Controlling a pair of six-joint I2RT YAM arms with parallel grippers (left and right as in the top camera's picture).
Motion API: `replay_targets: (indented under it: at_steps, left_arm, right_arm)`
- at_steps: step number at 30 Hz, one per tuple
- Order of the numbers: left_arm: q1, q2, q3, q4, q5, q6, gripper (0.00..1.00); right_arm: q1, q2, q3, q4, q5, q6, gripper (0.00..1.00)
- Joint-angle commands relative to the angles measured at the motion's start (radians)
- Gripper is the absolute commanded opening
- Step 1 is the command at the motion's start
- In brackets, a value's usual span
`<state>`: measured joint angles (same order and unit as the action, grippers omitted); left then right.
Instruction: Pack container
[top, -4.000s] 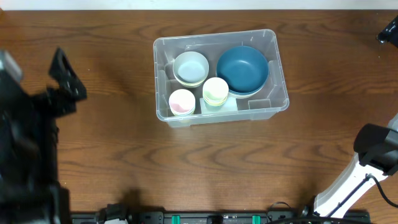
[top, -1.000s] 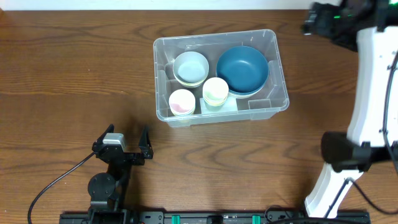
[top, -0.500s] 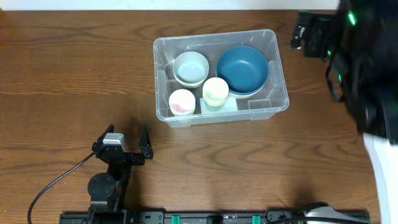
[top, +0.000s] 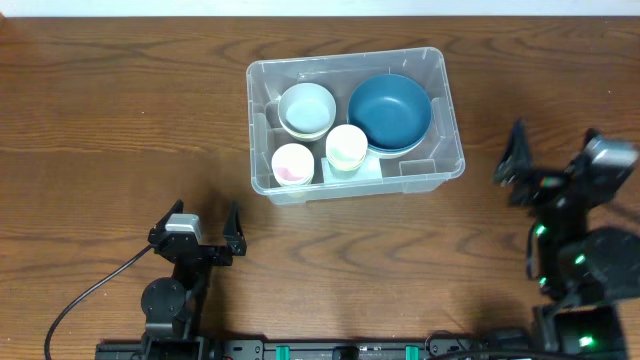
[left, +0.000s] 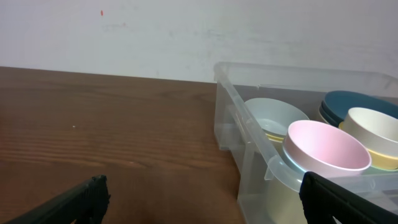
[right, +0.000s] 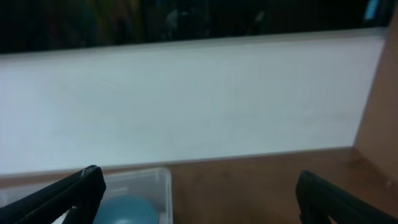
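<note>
The clear plastic container (top: 345, 57) stands at the table's middle back. It holds a dark blue bowl (top: 390, 110), a pale blue bowl (top: 306, 108), a cream cup (top: 346, 146) and a pink cup (top: 292, 163). My left gripper (top: 198, 224) rests open near the front edge, left of the container, with nothing between its fingers. In the left wrist view the container wall (left: 249, 143) and pink cup (left: 326, 149) lie ahead to the right of the open gripper (left: 205, 196). My right gripper (top: 553, 160) stands open and empty to the container's right. The right wrist view shows the gripper (right: 199, 190), the container's corner (right: 163, 186) and the blue bowl (right: 124, 211).
Bare brown wood surrounds the container on all sides. A white wall (left: 186, 31) runs along the table's back edge. The arm bases and a black rail (top: 340, 350) sit along the front edge, with a cable (top: 90, 290) trailing left.
My right arm has swung from the back right corner down to the front right, beside the container. The left arm has come down, and the container's contents have not moved.
</note>
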<state>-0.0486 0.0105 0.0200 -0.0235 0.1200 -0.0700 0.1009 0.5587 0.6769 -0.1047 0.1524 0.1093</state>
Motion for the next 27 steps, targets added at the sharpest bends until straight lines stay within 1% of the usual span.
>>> replay_targets:
  at_steps: [1, 4, 8, 12, 19, 24, 27]
  left_arm:
    - [-0.002, -0.005, -0.016, -0.037, 0.007, 0.017, 0.98]
    - [-0.002, -0.005, -0.016, -0.037, 0.007, 0.017, 0.98]
    - [-0.002, -0.005, -0.016, -0.037, 0.007, 0.017, 0.98]
    - [-0.002, -0.005, -0.016, -0.037, 0.007, 0.017, 0.98]
    - [-0.002, -0.005, -0.016, -0.037, 0.007, 0.017, 0.98]
    - [-0.002, -0.005, -0.016, -0.037, 0.007, 0.017, 0.98]
    - [-0.002, -0.005, -0.016, -0.037, 0.007, 0.017, 0.98]
  right_arm:
    - [-0.01, -0.109, -0.166, 0.017, -0.057, -0.022, 0.99]
    - [-0.01, -0.202, -0.298, 0.035, -0.071, -0.048, 0.99]
    - [-0.008, -0.311, -0.447, 0.086, -0.163, -0.173, 0.99]
    - [-0.008, -0.382, -0.53, 0.096, -0.164, -0.179, 0.99]
    - [-0.008, -0.425, -0.639, 0.084, -0.16, -0.178, 0.99]
    - [-0.008, -0.455, -0.661, 0.018, -0.158, -0.179, 0.99]
    - [-0.008, -0.488, -0.661, 0.011, -0.149, -0.179, 0.99]
